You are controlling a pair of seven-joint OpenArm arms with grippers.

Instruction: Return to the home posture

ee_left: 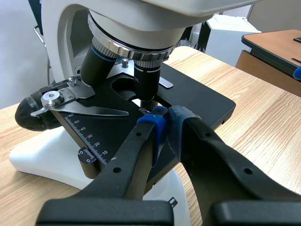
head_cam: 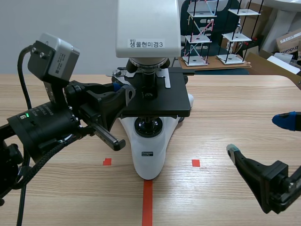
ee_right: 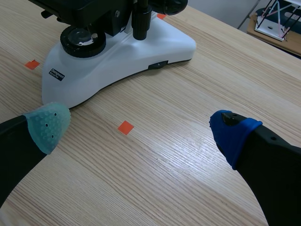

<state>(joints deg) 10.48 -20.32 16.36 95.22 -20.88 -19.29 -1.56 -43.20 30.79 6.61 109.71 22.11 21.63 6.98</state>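
Observation:
A white microscope (head_cam: 149,155) with a black stage (head_cam: 160,101) stands at the table's middle. My left gripper (head_cam: 124,92) comes in from the left and sits at the stage's left edge, level with it. In the left wrist view its blue pads (ee_left: 155,126) are pressed together over the stage (ee_left: 202,101), just short of the objective lens (ee_left: 148,77); this gripper (ee_left: 168,123) is shut and I see nothing between the pads. My right gripper (head_cam: 258,135) hovers low at the right, open and empty. Its wrist view shows this gripper (ee_right: 141,129) over bare wood beside the microscope base (ee_right: 141,52).
Orange-red tape marks (head_cam: 147,202) lie in front of the microscope. Wire racks with white shelves (head_cam: 202,33) and cardboard boxes (head_cam: 289,42) stand behind the table. The slide clamp (ee_left: 77,101) and focus knob (ee_left: 33,115) lie beside my left gripper.

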